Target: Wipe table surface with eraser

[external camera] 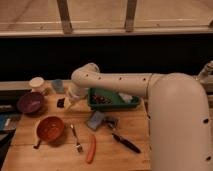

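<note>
Just left of the green tray [115, 106], the tool [71, 103] hangs low over the worktop [55, 157], near its back edge. The eraser [61, 102] (1 small black block) sits right beside it on the left. The tool is shut; whether it has hold of the eraser, I cannot tell.

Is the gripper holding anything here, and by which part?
Cannot be told: the gripper sits low over the table surface, right beside the eraser.
</note>
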Robot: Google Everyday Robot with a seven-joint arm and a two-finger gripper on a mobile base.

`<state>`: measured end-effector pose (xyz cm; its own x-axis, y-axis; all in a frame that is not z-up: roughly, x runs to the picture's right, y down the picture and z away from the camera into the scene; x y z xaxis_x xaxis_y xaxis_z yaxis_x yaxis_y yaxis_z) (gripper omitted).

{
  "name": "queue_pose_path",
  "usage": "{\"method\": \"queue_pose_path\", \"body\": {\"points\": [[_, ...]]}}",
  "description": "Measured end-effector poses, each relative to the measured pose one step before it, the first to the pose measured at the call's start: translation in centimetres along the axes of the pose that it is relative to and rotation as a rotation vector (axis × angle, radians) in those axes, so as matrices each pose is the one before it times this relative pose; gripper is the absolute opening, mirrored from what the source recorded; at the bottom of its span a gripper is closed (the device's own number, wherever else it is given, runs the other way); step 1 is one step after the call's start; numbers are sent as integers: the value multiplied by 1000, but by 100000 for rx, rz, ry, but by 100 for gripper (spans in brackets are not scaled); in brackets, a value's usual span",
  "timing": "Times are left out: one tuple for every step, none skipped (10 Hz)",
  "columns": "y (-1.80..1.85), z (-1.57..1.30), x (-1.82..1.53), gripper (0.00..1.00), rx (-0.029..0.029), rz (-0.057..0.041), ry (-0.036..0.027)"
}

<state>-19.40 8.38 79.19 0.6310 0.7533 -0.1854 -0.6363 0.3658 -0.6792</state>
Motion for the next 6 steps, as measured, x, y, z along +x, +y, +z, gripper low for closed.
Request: {"method": "queue_pose_path", "body": {"points": [[108,90,-12,0,-276,-287,496],[-168,528,-102,0,-949,-225,1166],[-53,992,-342,0,-1059,-631,1023],[203,1408,-741,0,-1215,-1733,1526],[320,718,-751,0,-1103,-1609,1167],[129,455,-638,0,-1200,-950,640]]}}
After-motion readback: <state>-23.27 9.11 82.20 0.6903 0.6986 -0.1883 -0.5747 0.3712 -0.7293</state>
